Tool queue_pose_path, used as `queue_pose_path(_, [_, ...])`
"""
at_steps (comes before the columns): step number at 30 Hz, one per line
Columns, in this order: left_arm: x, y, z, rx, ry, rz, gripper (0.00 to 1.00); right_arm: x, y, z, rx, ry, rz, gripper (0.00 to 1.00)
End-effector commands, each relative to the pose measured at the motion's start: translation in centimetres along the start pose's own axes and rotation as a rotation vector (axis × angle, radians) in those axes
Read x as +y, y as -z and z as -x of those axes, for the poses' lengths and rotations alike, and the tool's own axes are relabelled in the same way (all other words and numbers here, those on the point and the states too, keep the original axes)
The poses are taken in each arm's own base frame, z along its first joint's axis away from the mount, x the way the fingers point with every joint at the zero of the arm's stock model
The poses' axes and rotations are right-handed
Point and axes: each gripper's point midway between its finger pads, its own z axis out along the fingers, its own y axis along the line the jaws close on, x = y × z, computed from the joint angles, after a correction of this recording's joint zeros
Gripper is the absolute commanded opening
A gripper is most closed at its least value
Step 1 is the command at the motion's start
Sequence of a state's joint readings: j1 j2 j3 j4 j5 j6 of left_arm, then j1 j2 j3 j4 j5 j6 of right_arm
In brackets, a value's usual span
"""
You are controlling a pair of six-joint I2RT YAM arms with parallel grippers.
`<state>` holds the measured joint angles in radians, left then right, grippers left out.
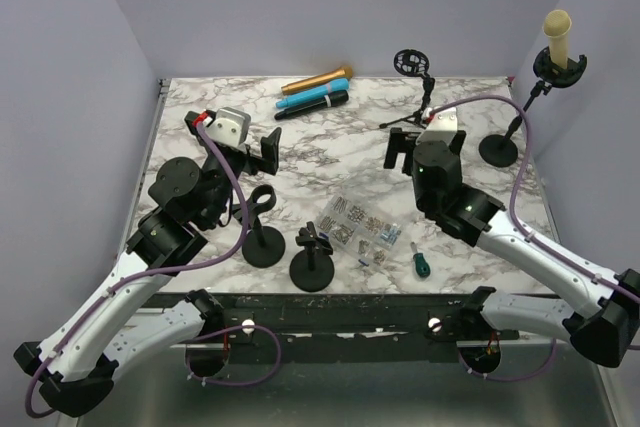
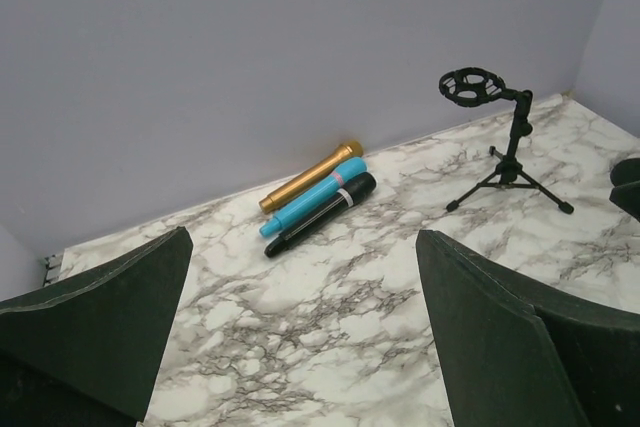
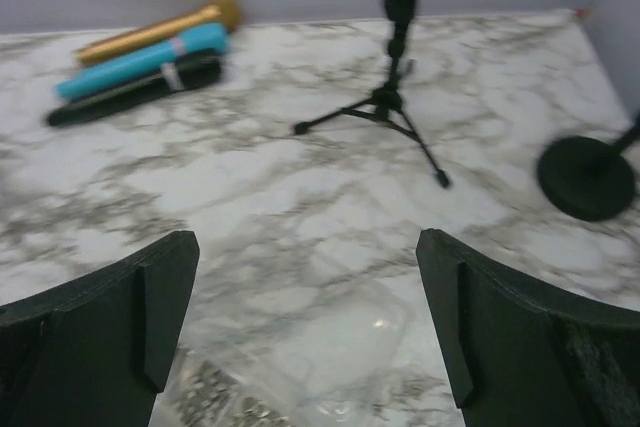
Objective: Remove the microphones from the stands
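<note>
Both arms are up over the table point(image 1: 330, 162), and neither has anything in hand. The left pincer point(image 1: 262, 152) is spread wide and empty, its wrist camera looking toward the back wall. The right pincer point(image 1: 405, 152) is just as wide and just as empty.

The target is off at the far right: the cream microphone point(image 1: 558, 35) stands upright, head up, seated in the clip of the stand point(image 1: 498, 150). That stand's round base sits near the table's right edge, and its pole leans out so the microphone hangs beyond the marble. The right arm is the nearer one, so I'd expect it to make the grab. Its open jaws fit that, though it's pointed more at the empty tripod point(image 2: 516, 142) right now.

Three other microphones point(image 1: 312, 93) lie side by side at the back: gold, blue and black, already off any stand. Up front are two bare short stands point(image 1: 265, 244), a clear box of screws point(image 1: 360, 225) and a screwdriver point(image 1: 420, 263), all well clear of the reach. By my read the approach is already under way.
</note>
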<state>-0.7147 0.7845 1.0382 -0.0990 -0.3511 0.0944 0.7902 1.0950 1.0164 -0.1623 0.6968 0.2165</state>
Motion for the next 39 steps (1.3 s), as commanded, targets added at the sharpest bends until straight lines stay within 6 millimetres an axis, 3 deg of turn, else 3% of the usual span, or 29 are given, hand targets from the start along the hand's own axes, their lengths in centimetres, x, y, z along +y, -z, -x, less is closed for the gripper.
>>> queue_pose_path(1, [0.1, 0.2, 0.1, -0.013, -0.004, 0.017, 0.99, -9.8, 0.8, -0.8, -0.127, 0.047, -0.575, 1.0])
queue_pose_path(6, [-0.5, 0.1, 0.0, -0.006, -0.001, -0.007, 0.98, -12.4, 1.0, -0.7, -0.158, -0.01, -0.736, 1.0])
queue_pose_path(12, [-0.6, 0.0, -0.1, -0.004, 0.0, -0.011, 0.98, -13.5, -1.1, 2.2, -0.165, -0.007, -0.776, 1.0])
queue_pose_path(22, [-1.1, 0.0, -0.2, -0.005, 0.012, -0.031, 0.99, -21.1, -5.3, 4.3, -0.111, 0.132, -0.931, 1.0])
queue_pose_path(26, [-1.4, -0.1, -0.4, -0.001, 0.015, -0.041, 0.98, -23.0, -6.3, 6.6, -0.159, 0.204, -0.966, 1.0])
queue_pose_path(33, [-1.9, -0.1, -0.4, 0.0, 0.019, -0.055, 0.99, -24.4, -9.3, 10.4, -0.248, 0.316, -0.973, 1.0])
queue_pose_path(39, [-1.9, -0.1, -0.4, -0.003, 0.016, -0.056, 0.99, -26.3, -10.7, 13.4, -0.292, 0.362, -1.013, 1.0])
